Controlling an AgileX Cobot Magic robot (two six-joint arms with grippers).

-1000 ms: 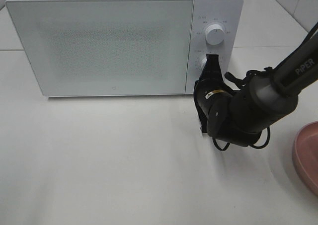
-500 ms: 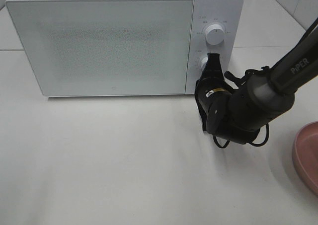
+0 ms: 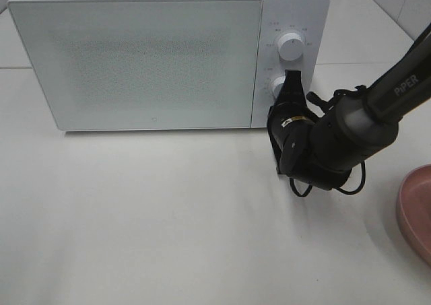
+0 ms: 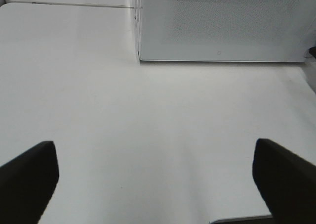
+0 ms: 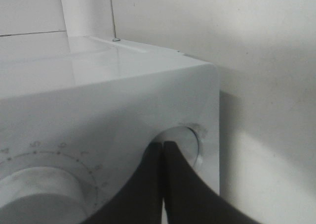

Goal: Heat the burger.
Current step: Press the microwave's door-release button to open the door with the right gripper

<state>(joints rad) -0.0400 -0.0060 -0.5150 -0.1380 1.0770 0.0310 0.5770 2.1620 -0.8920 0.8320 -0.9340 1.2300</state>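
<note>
The burger is out of view. The white microwave [image 3: 148,56] stands at the back with its door closed. My right gripper [image 3: 291,76] is shut, and its joined tips rest against the lower knob [image 3: 276,86] on the control panel, below the upper knob [image 3: 291,46]. In the right wrist view the shut gripper [image 5: 163,145] meets the lower knob [image 5: 185,140], with nothing between its fingers. My left gripper [image 4: 155,184] is open and empty above bare table, in front of the microwave [image 4: 222,21].
A pink plate [image 3: 414,211] lies at the right edge of the table, just beyond my right arm. White tabletop [image 3: 135,217] stretches in front of the microwave. A seamed white surface lies behind it.
My right gripper has crept slightly up and to the right along the lower knob, and its arm has shifted with it. The left gripper has stayed open.
</note>
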